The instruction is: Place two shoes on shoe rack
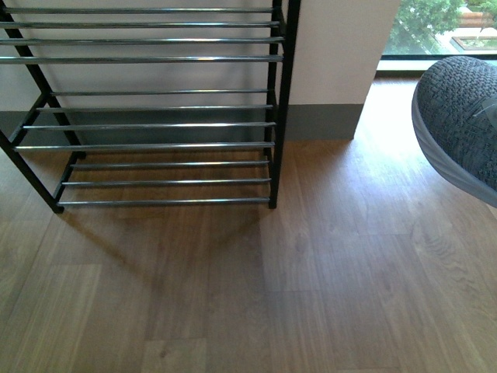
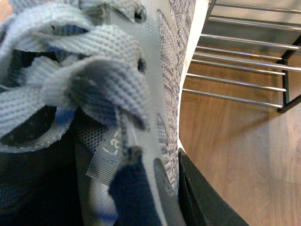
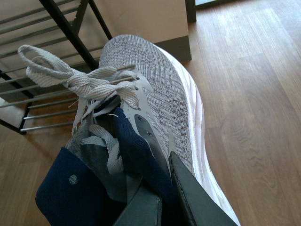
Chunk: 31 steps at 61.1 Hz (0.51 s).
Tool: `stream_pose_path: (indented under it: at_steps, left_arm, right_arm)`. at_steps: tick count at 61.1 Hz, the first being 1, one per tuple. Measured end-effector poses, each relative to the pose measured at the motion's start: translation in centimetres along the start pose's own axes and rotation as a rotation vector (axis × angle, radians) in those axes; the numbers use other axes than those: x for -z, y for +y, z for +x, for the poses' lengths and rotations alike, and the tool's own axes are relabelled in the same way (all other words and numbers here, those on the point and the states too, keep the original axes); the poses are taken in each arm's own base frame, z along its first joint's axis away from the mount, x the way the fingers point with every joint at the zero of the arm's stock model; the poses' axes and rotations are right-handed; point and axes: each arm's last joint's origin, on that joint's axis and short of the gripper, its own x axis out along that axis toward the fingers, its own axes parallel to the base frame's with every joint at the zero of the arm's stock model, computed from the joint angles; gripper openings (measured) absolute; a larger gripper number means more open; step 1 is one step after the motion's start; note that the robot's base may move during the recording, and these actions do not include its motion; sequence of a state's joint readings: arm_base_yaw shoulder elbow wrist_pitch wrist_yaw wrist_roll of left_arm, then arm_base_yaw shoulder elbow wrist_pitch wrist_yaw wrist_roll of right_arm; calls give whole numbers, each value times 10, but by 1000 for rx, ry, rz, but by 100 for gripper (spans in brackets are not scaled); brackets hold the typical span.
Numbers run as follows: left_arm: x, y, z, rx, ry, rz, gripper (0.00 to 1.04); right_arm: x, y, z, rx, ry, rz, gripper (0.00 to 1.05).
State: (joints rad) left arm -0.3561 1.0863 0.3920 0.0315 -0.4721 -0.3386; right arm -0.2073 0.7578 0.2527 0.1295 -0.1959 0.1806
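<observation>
Right gripper (image 3: 162,193) pinches a sneaker (image 3: 160,94) by its collar at three o'clock, toe free to slide onto the rack (image 1: 155,124) at eleven o'clock. Left gripper (image 2: 181,188) seemingly clamps the other sneaker (image 2: 141,70) likewise.

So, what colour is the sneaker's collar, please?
The collar is dark navy, clearest in the right wrist view.

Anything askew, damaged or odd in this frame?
Nothing damaged or spilled. The shoe rack stands upright. The right claw pinches a grey sneaker by its collar, lace loops flopping loose; the left claw grips a second sneaker similarly.
</observation>
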Motion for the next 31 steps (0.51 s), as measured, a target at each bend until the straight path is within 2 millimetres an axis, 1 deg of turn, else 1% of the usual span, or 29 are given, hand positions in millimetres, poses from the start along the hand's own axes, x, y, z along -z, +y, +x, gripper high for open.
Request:
stream_pose_path:
  at_steps: [31]
  left_arm:
    - [0,1,0,-3,0,-2,3]
  right_arm:
    - [0,0,0,-2,1,-1,1]
